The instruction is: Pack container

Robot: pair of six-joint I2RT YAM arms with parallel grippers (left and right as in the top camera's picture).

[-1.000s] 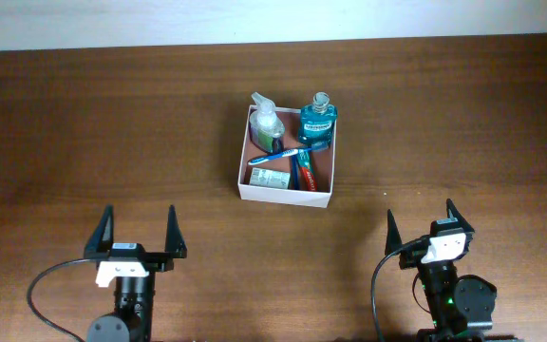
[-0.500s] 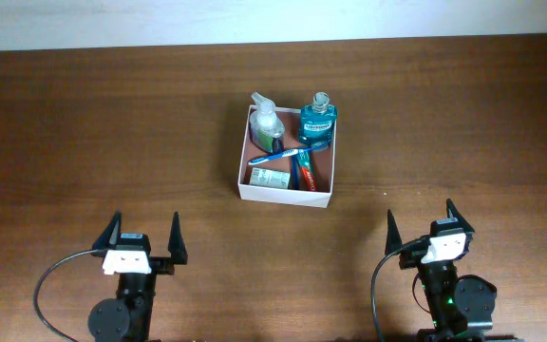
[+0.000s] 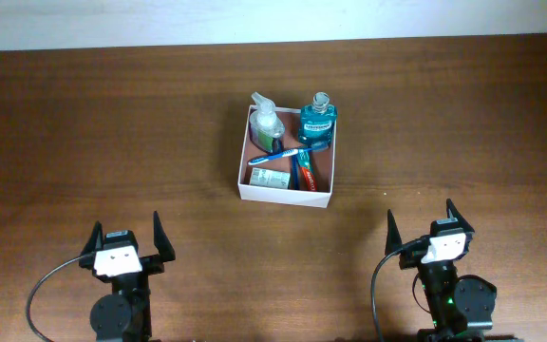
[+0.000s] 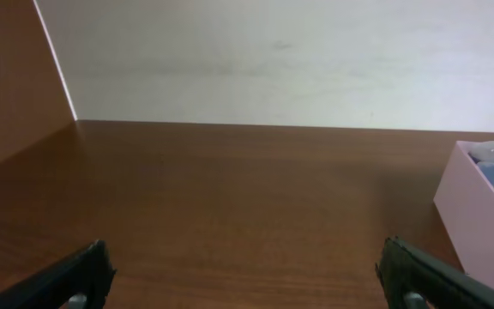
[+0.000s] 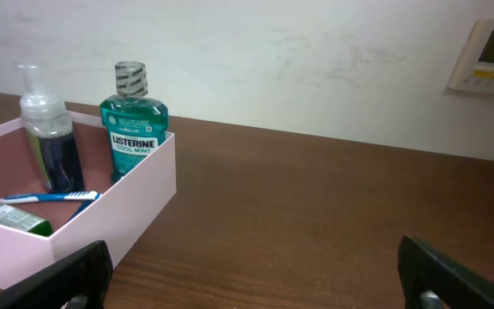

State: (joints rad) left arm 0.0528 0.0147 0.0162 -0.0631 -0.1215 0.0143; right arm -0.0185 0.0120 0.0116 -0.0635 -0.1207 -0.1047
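The container [image 3: 284, 195], likely light, bendable cardboard best gripped by 1 side wall, sits centred on the table [image 3: 84, 133], well apart from the left gripper [image 3: 126, 233] and right gripper [image 3: 420, 224], both spread wide and empty.

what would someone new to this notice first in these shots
The white container at the middle of the brown table, already holding a teal Listerine bottle, a clear pump bottle and a blue toothbrush. Then the left gripper and right gripper, both open and empty near the front edge, well apart from it.
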